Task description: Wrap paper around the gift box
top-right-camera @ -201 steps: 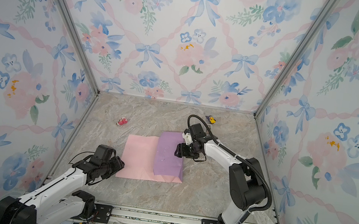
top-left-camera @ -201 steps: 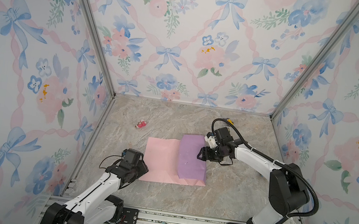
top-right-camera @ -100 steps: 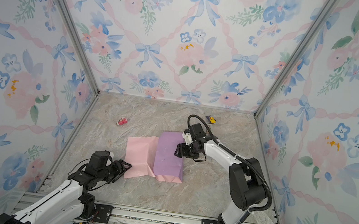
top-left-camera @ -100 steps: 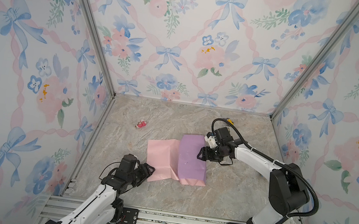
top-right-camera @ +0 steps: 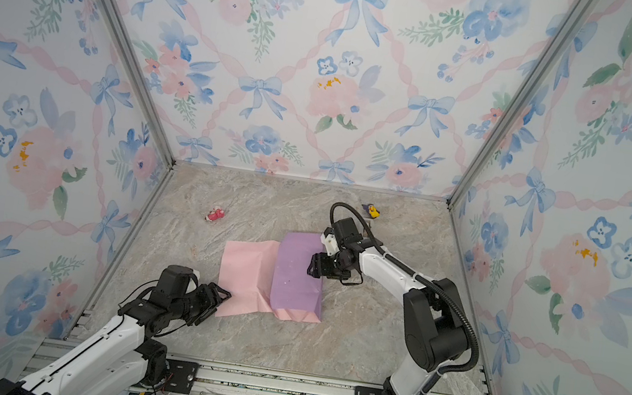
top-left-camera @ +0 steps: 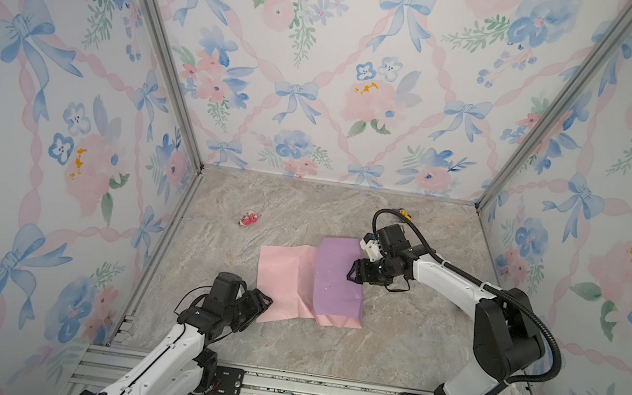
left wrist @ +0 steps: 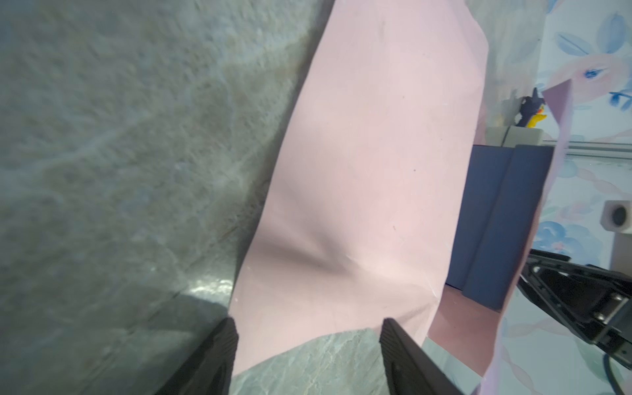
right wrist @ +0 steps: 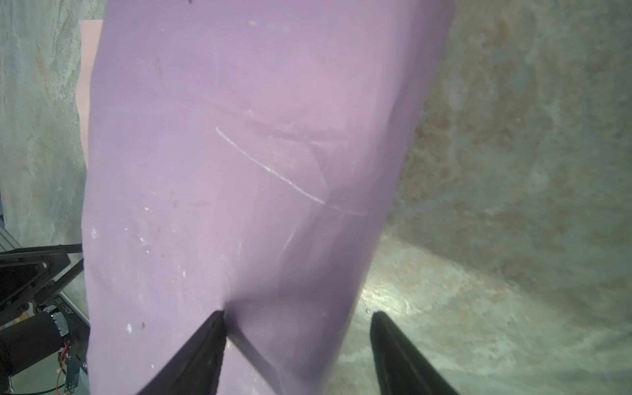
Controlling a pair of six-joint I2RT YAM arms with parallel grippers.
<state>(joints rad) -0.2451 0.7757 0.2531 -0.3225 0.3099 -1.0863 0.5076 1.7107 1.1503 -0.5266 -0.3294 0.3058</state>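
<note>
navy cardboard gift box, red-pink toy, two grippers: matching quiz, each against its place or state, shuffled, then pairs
1. matte navy-blue cardboard gift box
2. small red-pink toy
3. left gripper
4. right gripper

A. open, one tip denting the thin pink-and-lilac paper sheet's lilac face
B. covered by the paper's folded lilac flap
C. open at the paper's pink near corner
D. alone on the marble floor

Pairs: 1-B, 2-D, 3-C, 4-A

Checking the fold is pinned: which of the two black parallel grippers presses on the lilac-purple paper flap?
The right gripper: one fingertip dents the lilac flap of the paper. The left gripper stands open at the paper's pink corner.
</note>
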